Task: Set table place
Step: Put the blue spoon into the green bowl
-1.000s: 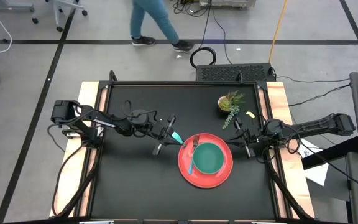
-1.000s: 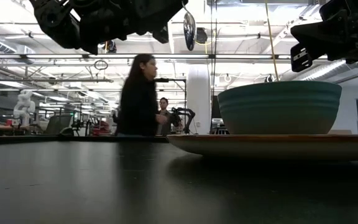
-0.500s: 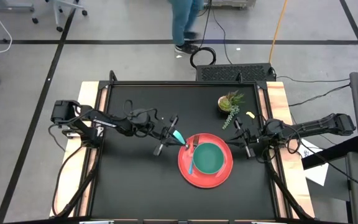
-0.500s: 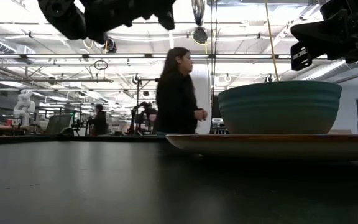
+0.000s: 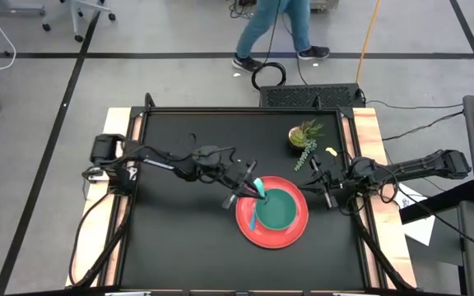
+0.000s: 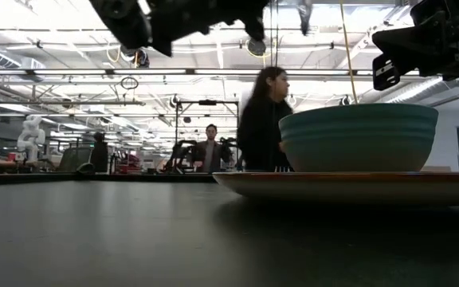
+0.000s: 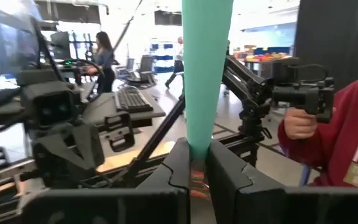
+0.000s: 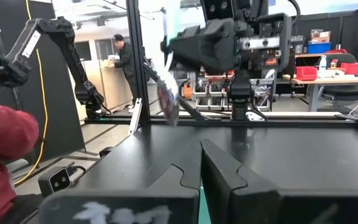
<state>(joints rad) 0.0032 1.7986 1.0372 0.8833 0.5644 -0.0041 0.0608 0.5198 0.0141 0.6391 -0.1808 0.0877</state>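
Three pieces are placed: red plate [image 5: 271,220] on the table [image 5: 179,238], teal bowl [image 5: 279,209] on it, one utensil [image 5: 254,215] alongside. Beyond, the left hand [image 5: 256,186] pinches the spoon [image 5: 258,188] over the plate's rim, unplaced. The right hand [image 5: 325,189], pressed together, waits nearby.

- We read one text only: pale capitals, "H" over "HA", cut off at the picture edge, on the red sweatshirt front of a person in the left wrist view.
- We find no other label, brand, number or sign legible in the high, low or right wrist views.
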